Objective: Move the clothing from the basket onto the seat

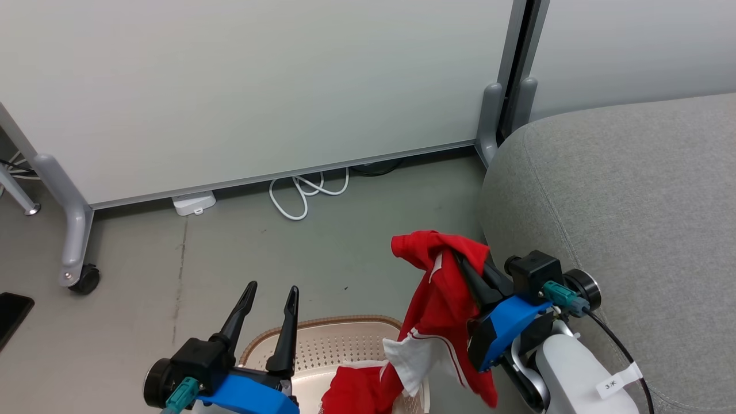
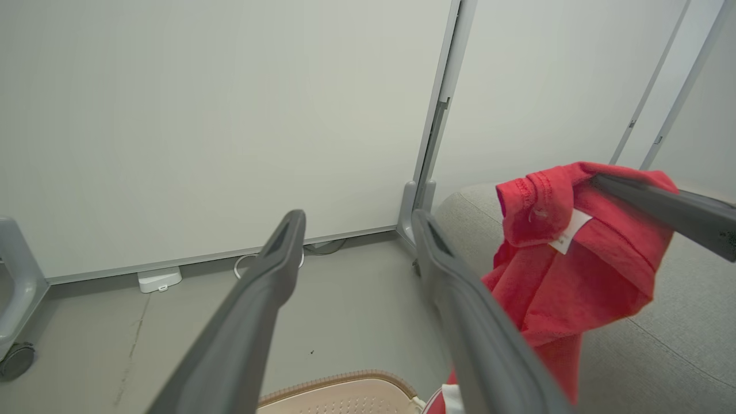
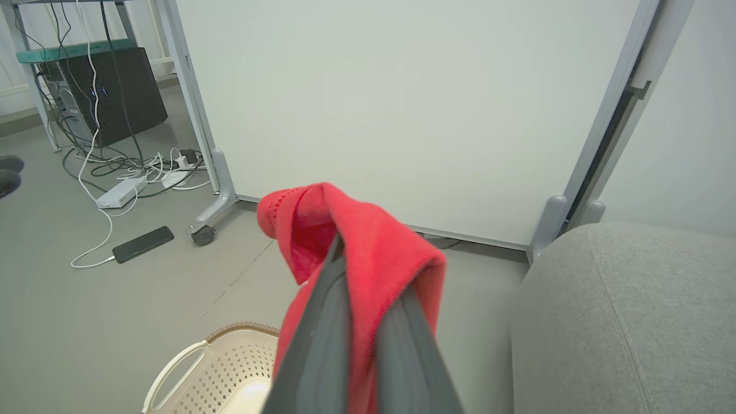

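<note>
**Clothing (image 1: 443,299) hangs from the right fingers, beside the seat**

The right gripper (image 1: 460,259) is clenched on a bright red garment with white trim. Its two fingers (image 3: 322,345) are pressed together under fabric folded over their tips. The garment hangs above the floor (image 1: 230,259), just beside the rounded edge of the grey seat (image 1: 632,201), and its lower end droops over the rim of the basket (image 1: 328,345). A second red piece (image 1: 351,394) lies inside the basket; whether the two touch cannot be told. The left gripper (image 1: 273,287) stands at the basket's left side, released, its fingers (image 2: 270,287) spread apart. A white cable (image 1: 305,195) loops on the floor by the partition (image 1: 259,86).
</note>
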Motion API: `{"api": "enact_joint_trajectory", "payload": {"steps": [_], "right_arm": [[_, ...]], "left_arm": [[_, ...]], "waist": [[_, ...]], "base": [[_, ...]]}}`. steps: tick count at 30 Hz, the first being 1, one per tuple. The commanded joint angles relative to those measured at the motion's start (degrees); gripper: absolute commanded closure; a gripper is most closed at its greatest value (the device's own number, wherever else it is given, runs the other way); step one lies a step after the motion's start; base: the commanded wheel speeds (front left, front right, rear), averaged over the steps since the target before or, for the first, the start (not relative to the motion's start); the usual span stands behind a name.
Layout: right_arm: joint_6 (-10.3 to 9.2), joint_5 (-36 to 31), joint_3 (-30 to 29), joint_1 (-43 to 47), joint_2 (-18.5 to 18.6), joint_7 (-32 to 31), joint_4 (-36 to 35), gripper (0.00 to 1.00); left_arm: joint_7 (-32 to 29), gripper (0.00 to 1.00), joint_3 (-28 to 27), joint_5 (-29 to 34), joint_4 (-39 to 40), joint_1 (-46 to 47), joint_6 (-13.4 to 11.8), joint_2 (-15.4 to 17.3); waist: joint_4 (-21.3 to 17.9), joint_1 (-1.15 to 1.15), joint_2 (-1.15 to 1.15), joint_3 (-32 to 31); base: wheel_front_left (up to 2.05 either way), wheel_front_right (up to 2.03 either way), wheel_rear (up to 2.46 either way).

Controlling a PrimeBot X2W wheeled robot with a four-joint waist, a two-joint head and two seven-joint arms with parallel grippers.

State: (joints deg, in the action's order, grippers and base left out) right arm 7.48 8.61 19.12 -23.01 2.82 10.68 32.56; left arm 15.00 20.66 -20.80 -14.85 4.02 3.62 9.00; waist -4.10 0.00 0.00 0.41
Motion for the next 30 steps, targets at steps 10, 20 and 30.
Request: {"api": "enact_joint_trajectory", "payload": {"steps": [10, 20, 30], "right_arm": [[0.03, -0.06, -0.78, 1.03, 0.12, -0.12, -1.59, 1.0], [0.03, 0.53, -0.54, 0.71, 0.12, 0.18, -3.27, 1.0], [0.03, 1.44, 0.28, 0.66, 0.12, 0.25, -4.9, 1.0]], "left_arm": [[0.27, 0.0, -4.46, 5.42, 0.73, -1.51, 2.49, -2.58], [0.27, 0.0, -6.63, 7.39, 0.08, -1.37, 3.49, -3.77], [0.27, 0.0, -8.21, 8.49, 0.65, -0.03, 3.91, -4.34]], "waist": [[-0.89, 0.0, 0.0, 0.32], [-5.36, 0.0, 0.0, 1.81], [-13.36, 0.0, 0.0, 3.49]], "base": [[0.0, 0.0, 0.0], [0.0, 0.0, 0.0], [0.0, 0.0, 0.0]]}}
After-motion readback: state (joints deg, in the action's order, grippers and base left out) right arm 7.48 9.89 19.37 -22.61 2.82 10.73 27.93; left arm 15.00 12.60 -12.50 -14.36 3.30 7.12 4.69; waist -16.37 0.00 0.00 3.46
